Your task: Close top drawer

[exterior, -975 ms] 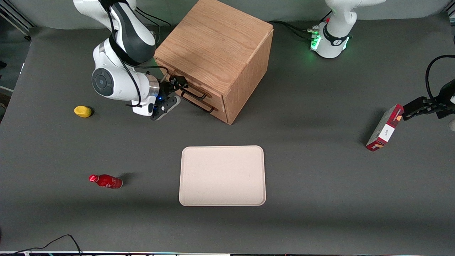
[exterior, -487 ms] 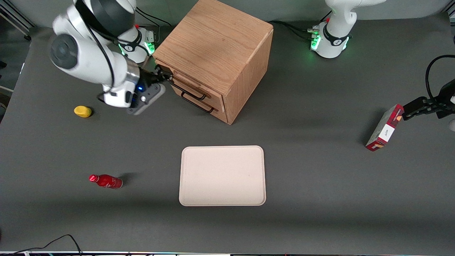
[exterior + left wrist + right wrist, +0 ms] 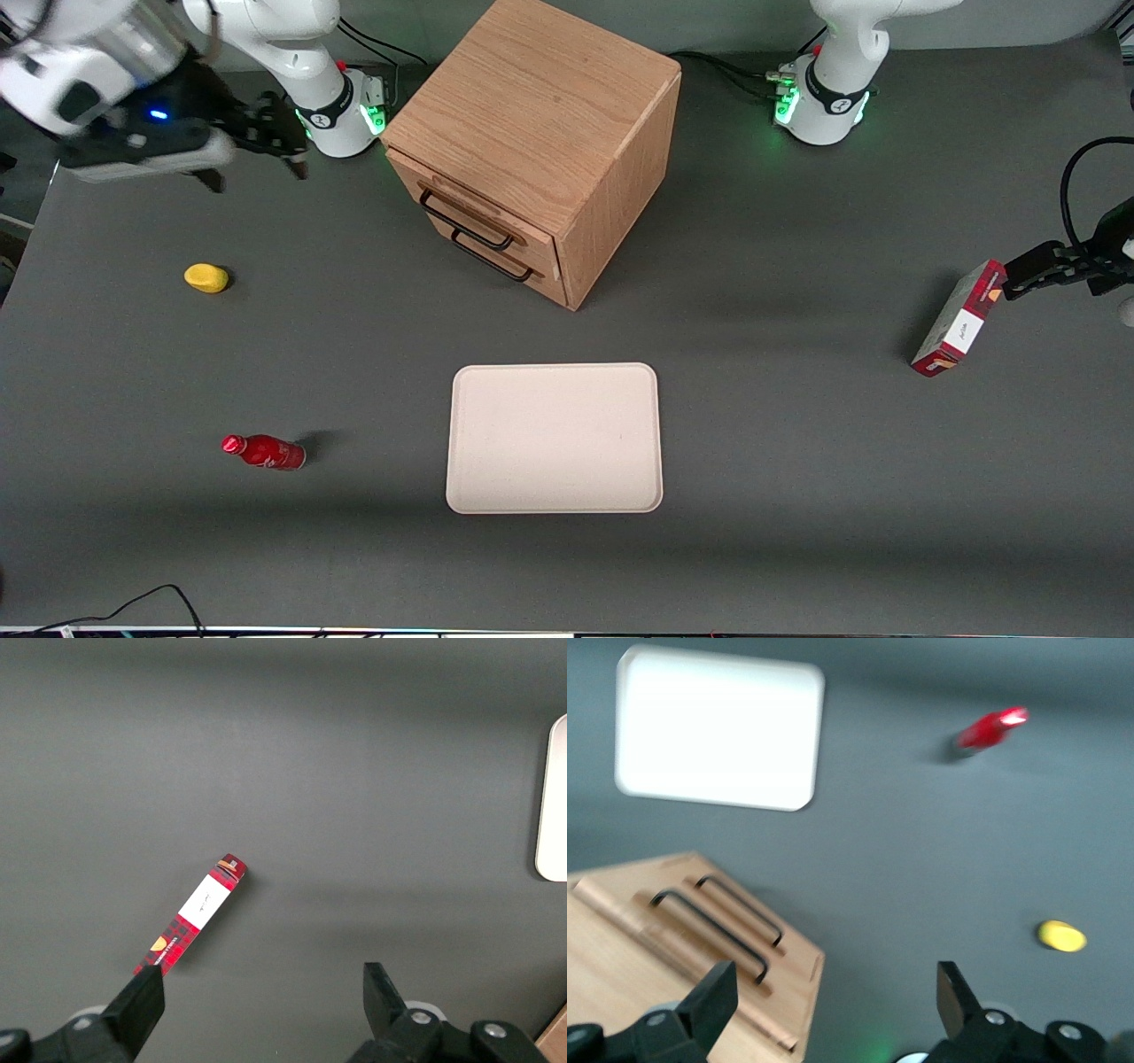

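Observation:
The oak cabinet [image 3: 532, 115] stands at the back middle of the table. Its top drawer [image 3: 483, 215] has a thin black bar handle [image 3: 465, 223]. The drawer sits pushed in, its front level with the lower drawer [image 3: 509, 257] beneath it. In the right wrist view the top drawer [image 3: 673, 935] and both handles show on the cabinet's front. My right gripper [image 3: 255, 173] is open and empty. It is raised above the table, well away from the cabinet toward the working arm's end, and touches nothing. It also shows in the right wrist view [image 3: 833, 992].
A beige tray [image 3: 555, 438] lies nearer the front camera than the cabinet. A red bottle [image 3: 264, 452] stands upright and a yellow object [image 3: 205, 277] sits toward the working arm's end. A red box [image 3: 959, 319] stands toward the parked arm's end.
My right gripper has left the top drawer's handle and swung up and away toward the working arm's end. The top drawer's front has gone in level with the lower drawer's.

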{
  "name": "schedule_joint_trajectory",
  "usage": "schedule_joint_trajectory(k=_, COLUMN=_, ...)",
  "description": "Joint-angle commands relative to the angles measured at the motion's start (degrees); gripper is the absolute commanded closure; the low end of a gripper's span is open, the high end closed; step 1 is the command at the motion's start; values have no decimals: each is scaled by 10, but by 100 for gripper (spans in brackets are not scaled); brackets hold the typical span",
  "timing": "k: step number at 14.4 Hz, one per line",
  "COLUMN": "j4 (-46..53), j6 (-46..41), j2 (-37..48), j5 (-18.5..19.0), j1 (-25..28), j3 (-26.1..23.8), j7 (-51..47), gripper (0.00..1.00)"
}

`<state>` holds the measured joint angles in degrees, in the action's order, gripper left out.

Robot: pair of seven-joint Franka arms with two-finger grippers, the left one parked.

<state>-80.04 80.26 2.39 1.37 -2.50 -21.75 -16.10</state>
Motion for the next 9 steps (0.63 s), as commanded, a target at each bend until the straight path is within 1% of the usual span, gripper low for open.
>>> schedule_joint_trajectory(k=1, j4=4, j6=-11, j2=14, j5=17, j1=3, j3=57, j7=-27, gripper=0)
schedule_joint_trajectory(k=3, j4=-30, j6=2, j2=24, j5=14, j1=3, j3=102, j7=-25, gripper=0)
schedule_joint_trajectory(k=4, j4=-51, j6=15, j2=30, j5=13, j1=3, j3=115, j7=-24, gripper=0)
schedule_joint_trajectory(k=5, j4=-90, j6=43, j2=41, j5=8, j1=2, j3=122, j7=-22, gripper=0)
schedule_joint_trajectory(k=7, j4=-172, j6=111, j2=75, j5=-21, j1=-7, j3=137, j7=0, gripper=0)
schedule_joint_trajectory(k=8, j4=-193, j6=125, j2=85, j5=-31, j1=-8, j3=142, j7=14, gripper=0)
schedule_joint_trajectory(k=9, j4=-196, j6=126, j2=84, j5=-32, j1=-8, j3=145, j7=16, gripper=0)
